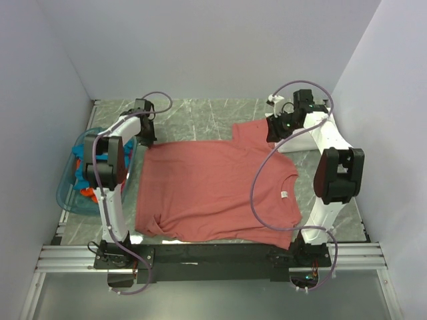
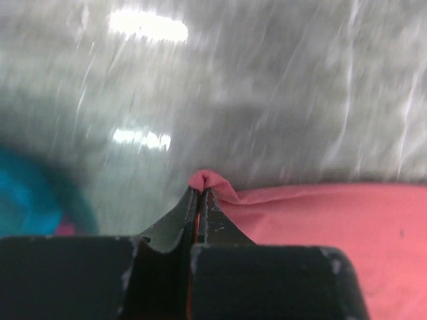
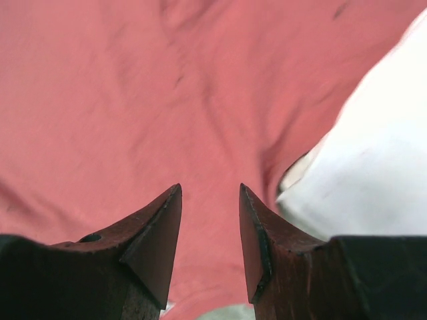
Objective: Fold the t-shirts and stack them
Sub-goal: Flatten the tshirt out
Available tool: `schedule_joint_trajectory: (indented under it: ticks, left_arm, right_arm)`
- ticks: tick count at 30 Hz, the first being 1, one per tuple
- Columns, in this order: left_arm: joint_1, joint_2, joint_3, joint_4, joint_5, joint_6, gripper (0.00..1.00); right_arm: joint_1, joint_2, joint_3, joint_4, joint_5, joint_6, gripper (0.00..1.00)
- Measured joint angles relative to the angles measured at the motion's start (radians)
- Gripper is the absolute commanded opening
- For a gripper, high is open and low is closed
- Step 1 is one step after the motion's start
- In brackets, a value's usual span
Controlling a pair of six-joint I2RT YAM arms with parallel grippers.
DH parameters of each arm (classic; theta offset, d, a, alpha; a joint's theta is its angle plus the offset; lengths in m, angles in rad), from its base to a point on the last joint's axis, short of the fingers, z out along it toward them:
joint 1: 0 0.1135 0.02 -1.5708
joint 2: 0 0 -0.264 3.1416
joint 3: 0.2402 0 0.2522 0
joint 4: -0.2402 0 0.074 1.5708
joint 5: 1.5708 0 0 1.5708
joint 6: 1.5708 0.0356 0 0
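A dusty-red t-shirt lies spread flat on the table, its neck with a small white label toward the right. My left gripper is shut on the shirt's far left corner, pinching a small fold of red cloth. My right gripper is open just above the shirt's far right sleeve; red cloth fills the space under its open jaws. Teal-blue and orange shirts lie bunched in the basket at the left. The white shirt lies folded at the back right.
A translucent blue plastic basket stands at the table's left edge beside the left arm. Grey walls close in on the left, right and back. The marbled table shows beyond the shirt. My right arm's white link shows beside the sleeve.
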Motion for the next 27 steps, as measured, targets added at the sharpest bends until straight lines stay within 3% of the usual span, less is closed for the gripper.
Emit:
schedule_joint_trajectory:
  ticks: [11,17,27]
  left_arm:
    - [0.002,-0.325,-0.228,0.088,0.003,-0.029,0.0]
    - [0.01,-0.339,-0.263,0.089,-0.008,-0.027,0.0]
    - [0.037,-0.38,-0.312,0.089,-0.007,-0.025,0.0]
  right_arm:
    - [0.139,0.32,0.328,0.056,0.217,0.137,0.47]
    - [0.186,0.397,0.354,0.03,0.29,0.158,0.45]
    - [0.225,0.465,0.402,-0.045,0.326,0.153,0.27]
